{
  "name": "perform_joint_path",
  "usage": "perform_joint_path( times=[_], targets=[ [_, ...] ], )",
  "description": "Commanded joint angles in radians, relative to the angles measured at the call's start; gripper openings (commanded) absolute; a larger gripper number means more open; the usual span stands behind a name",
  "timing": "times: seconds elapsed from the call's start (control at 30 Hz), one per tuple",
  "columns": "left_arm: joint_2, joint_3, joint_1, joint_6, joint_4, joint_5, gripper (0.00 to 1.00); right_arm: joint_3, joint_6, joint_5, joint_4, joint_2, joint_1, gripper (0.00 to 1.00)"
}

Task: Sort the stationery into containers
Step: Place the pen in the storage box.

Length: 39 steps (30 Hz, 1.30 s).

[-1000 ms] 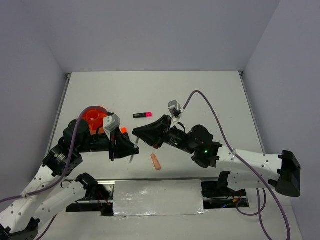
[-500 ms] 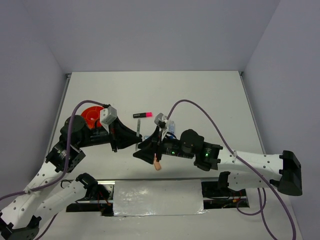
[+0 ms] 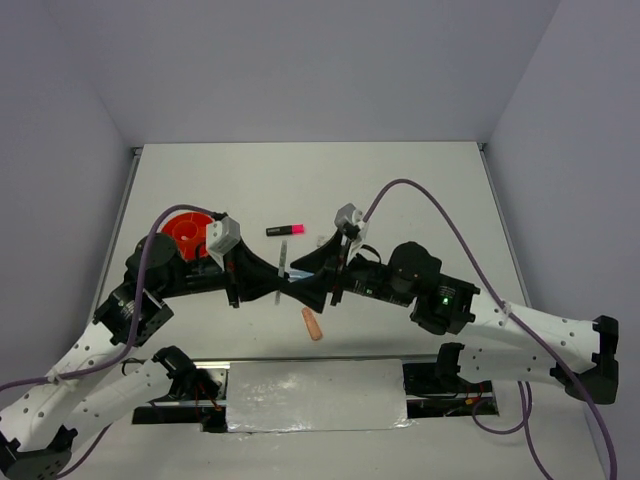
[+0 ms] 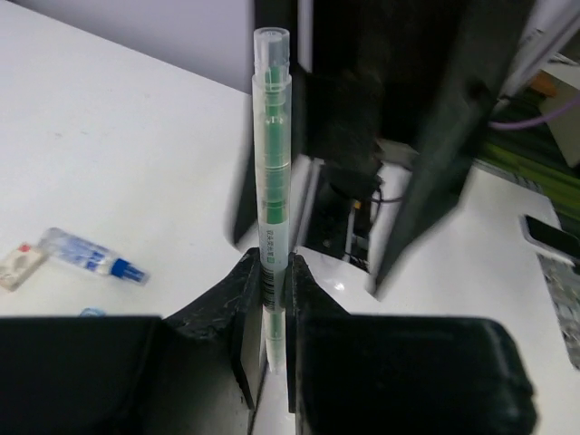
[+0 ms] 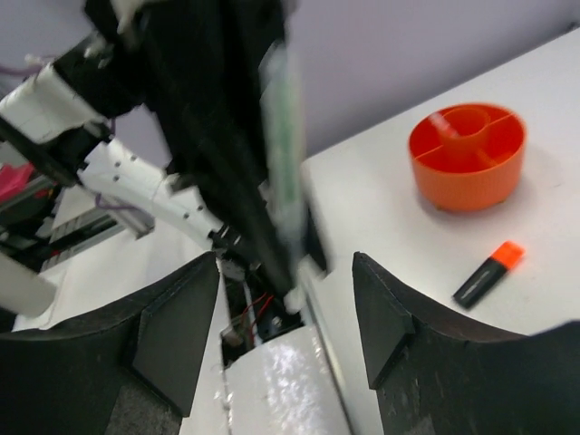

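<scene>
Black left hand [image 4: 270, 299]: clamped shut on upright clear green-cored plastic pen [image 4: 272, 154].
Black right hand [image 5: 288, 313]: faced it tip to tip, fingers stood wide apart.

You cannot pass at mid-table: the left gripper [image 3: 271, 284] and the pen [image 4: 272, 181] clamped in it stand tip to tip with the spread right gripper [image 3: 298, 285]. The peach eraser [image 3: 313, 323] lies just on the near side, the pink-capped highlighter [image 3: 285, 230] just beyond, the orange tub [image 3: 183, 227] beside the left wrist. The far and right parts of the table [image 3: 420, 190] leave you room.
</scene>
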Motion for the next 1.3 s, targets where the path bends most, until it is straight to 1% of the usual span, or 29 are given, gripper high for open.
perform_joint_path(
  times=[0.0,0.2,0.23,0.27,0.37,0.5,0.53,0.57,0.63,0.7,0.73,0.9,0.93,0.97,1.0,1.03,1.1,1.13,1.2,1.23,1.27],
  targets=[
    [-0.008,0.014,-0.035,0.006,-0.009,0.086,0.0,0.109,-0.071,0.019,0.051,0.0,-0.04,0.67],
    [0.017,0.027,-0.065,0.022,-0.037,0.074,0.0,0.17,-0.087,-0.021,0.028,0.044,-0.081,0.66],
    [0.018,0.027,-0.067,0.023,-0.038,0.071,0.0,0.178,-0.079,-0.035,0.025,0.052,-0.09,0.64],
    [0.015,0.029,-0.07,0.026,-0.043,0.057,0.0,0.192,-0.074,-0.061,0.014,0.06,-0.11,0.59],
    [0.011,0.037,-0.072,0.035,-0.057,0.033,0.0,0.192,-0.068,-0.104,0.016,0.06,-0.116,0.55],
    [0.012,0.043,-0.072,0.04,-0.072,-0.002,0.0,0.174,-0.065,-0.26,0.011,0.061,-0.116,0.54],
    [0.015,0.044,-0.07,0.04,-0.075,-0.007,0.0,0.168,-0.064,-0.279,0.004,0.06,-0.115,0.53],
    [0.017,0.047,-0.072,0.042,-0.075,-0.009,0.0,0.157,-0.065,-0.288,-0.004,0.052,-0.115,0.51],
    [0.023,0.052,-0.072,0.045,-0.077,-0.004,0.0,0.131,-0.074,-0.281,-0.024,0.041,-0.116,0.49],
    [0.023,0.053,-0.072,0.046,-0.078,-0.001,0.0,0.109,-0.07,-0.253,-0.021,0.017,-0.116,0.44],
    [0.023,0.052,-0.072,0.046,-0.078,-0.003,0.0,0.103,-0.071,-0.253,-0.026,0.014,-0.118,0.43],
    [0.026,0.057,-0.072,0.048,-0.077,0.002,0.0,0.115,-0.077,-0.27,-0.061,0.04,-0.118,0.43],
    [0.026,0.057,-0.072,0.048,-0.077,0.002,0.0,0.118,-0.079,-0.267,-0.067,0.044,-0.118,0.42],
    [0.023,0.057,-0.072,0.048,-0.077,0.004,0.0,0.118,-0.08,-0.267,-0.066,0.05,-0.118,0.39],
    [0.023,0.055,-0.072,0.048,-0.077,0.005,0.0,0.118,-0.08,-0.265,-0.066,0.053,-0.118,0.35],
    [0.021,0.055,-0.072,0.048,-0.078,0.007,0.0,0.118,-0.08,-0.262,-0.064,0.053,-0.121,0.25],
    [0.02,0.058,-0.072,0.051,-0.081,0.007,0.0,0.12,-0.085,-0.262,-0.067,0.058,-0.121,0.18],
    [0.018,0.06,-0.072,0.052,-0.084,0.004,0.0,0.123,-0.088,-0.259,-0.069,0.063,-0.119,0.1],
    [0.015,0.061,-0.07,0.054,-0.087,0.001,0.0,0.125,-0.088,-0.258,-0.07,0.069,-0.125,0.0],
    [0.014,0.061,-0.07,0.054,-0.091,-0.01,0.02,0.123,-0.088,-0.252,-0.067,0.072,-0.127,0.0],
    [0.012,0.064,-0.072,0.054,-0.103,-0.027,0.11,0.121,-0.087,-0.217,-0.052,0.072,-0.13,0.0]
  ],
)
